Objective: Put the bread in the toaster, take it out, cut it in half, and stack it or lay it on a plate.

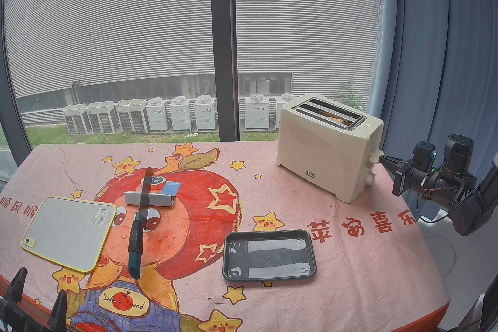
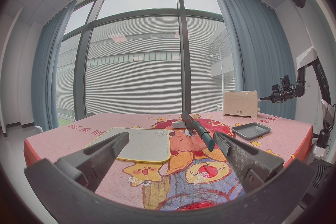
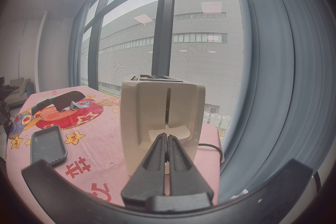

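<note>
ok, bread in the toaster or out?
In. The bread sits low inside a slot of the toaster, its golden top just below the rim.

The head view looks forward and down over the table, with the toaster toward the far right. The left wrist view sits low at the table edge, well apart from the toaster, and faces level across the cloth toward it. The right wrist view faces the toaster's lever end from close by. All three share the toaster and the black tray before it.
</note>
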